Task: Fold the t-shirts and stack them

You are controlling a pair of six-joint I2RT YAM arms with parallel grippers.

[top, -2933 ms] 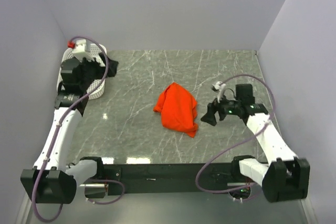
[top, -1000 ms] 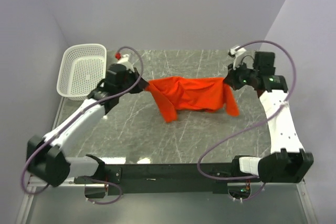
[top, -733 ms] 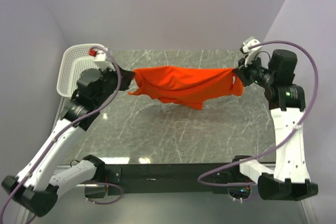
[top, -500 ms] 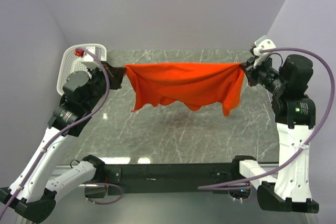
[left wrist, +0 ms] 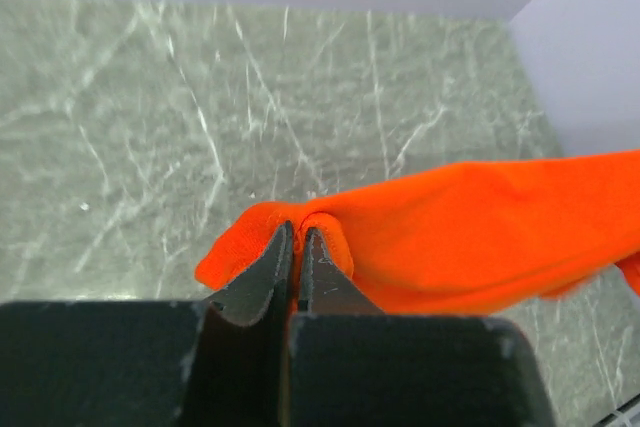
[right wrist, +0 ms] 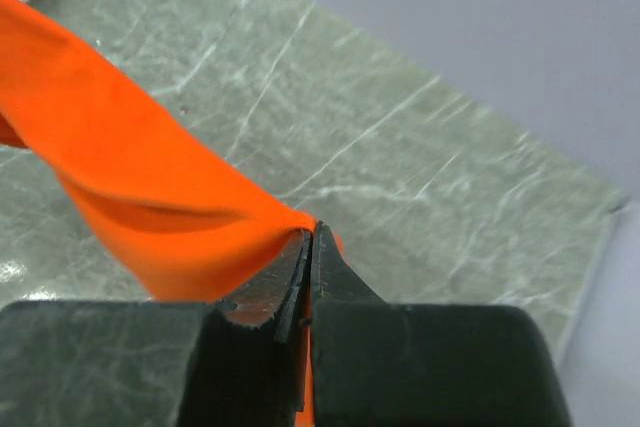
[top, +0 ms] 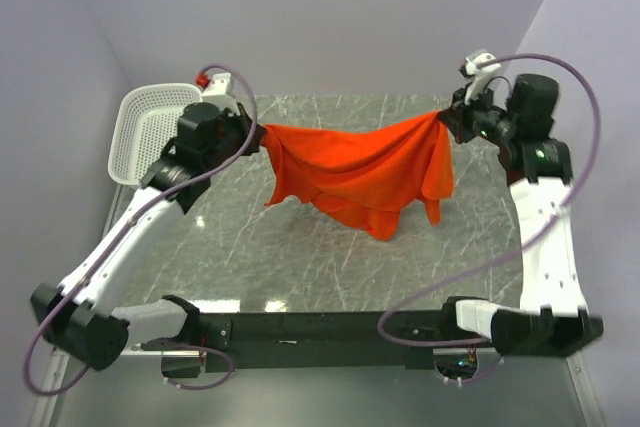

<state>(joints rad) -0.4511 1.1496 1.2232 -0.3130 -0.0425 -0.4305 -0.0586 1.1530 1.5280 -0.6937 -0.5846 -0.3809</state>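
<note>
Since half a second ago: both grippers have come inward, and the t-shirt (top: 355,172) between them has gone from a taut band to a slack, sagging drape.

Left gripper (left wrist: 297,237): jaws pinched together on a folded bit of the shirt's edge, orange cloth bunched around both fingertips. In the top view it sits at the shirt's left corner (top: 262,137), above the far-left part of the table (top: 300,267), just beside the white basket (top: 150,132). Wrist points right; the forearm runs back and down-left to an elbow near the table's left edge.

Right gripper (right wrist: 309,237): jaws likewise clamped on cloth, with the fabric trailing off to the left. It holds the right corner (top: 443,119), slightly farther back than the left. Wrist points left; the arm stands tall over its base with the elbow raised.

Shirt hangs over mid-table, lowest fold toward the near side. Cannot tell whether that fold touches the surface.
</note>
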